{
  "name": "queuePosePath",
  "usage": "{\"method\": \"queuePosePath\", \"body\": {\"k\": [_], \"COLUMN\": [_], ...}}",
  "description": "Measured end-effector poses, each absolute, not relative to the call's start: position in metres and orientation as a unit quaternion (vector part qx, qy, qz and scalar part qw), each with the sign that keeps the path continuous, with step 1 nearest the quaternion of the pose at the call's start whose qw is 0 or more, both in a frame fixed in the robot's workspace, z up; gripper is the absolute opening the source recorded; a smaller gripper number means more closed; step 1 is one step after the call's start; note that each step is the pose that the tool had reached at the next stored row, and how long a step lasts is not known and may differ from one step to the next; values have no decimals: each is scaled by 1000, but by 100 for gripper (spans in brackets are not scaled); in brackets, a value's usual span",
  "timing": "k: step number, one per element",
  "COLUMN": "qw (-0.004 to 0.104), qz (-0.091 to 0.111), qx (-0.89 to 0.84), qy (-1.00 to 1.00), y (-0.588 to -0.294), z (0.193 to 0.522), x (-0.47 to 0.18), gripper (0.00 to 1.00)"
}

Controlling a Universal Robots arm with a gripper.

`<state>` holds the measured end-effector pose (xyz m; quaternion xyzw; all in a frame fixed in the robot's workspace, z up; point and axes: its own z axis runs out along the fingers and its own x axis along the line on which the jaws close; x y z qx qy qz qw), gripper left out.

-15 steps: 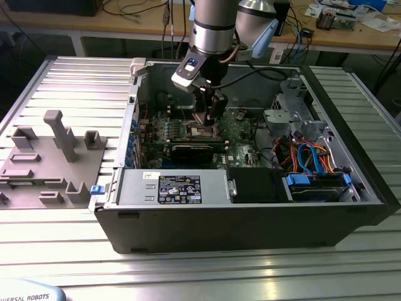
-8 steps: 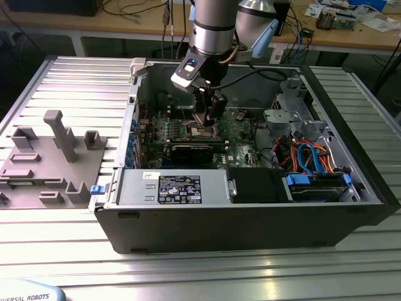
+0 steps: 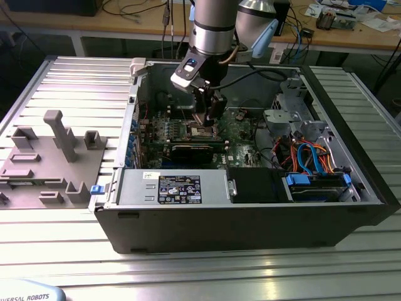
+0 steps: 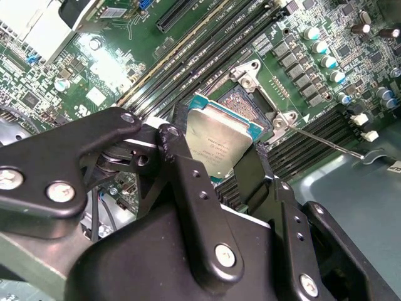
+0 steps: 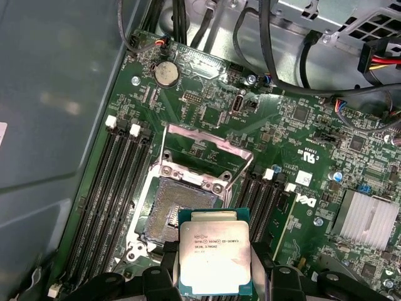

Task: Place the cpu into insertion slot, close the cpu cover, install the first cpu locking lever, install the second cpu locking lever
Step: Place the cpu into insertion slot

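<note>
Well, a ribbed aluminium desk (image 3: 69, 81) carries the open black computer case (image 3: 250, 219), its green motherboard (image 5: 294, 144) crowded with small parts. Inside, the black jointed tool (image 5: 216, 279) is clamped on the cpu (image 5: 215, 257), a flat square with a dull silvery top, held by the edge of the dark socket (image 5: 164, 213). Beyond the socket, the thin metal cpu cover (image 5: 207, 138) stands raised.

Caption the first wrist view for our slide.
Black gripper holds small silvery square cpu near open socket, cpu cover raised.
</note>
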<state>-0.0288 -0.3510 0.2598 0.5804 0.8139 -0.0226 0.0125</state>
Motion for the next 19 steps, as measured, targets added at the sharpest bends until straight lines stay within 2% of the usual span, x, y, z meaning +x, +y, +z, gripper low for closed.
{"method": "queuePosePath", "body": {"k": [19], "qw": [12], "qz": [-23], "qx": [594], "qy": [804], "y": [-351], "z": [259], "x": [-29], "gripper": [54]}}
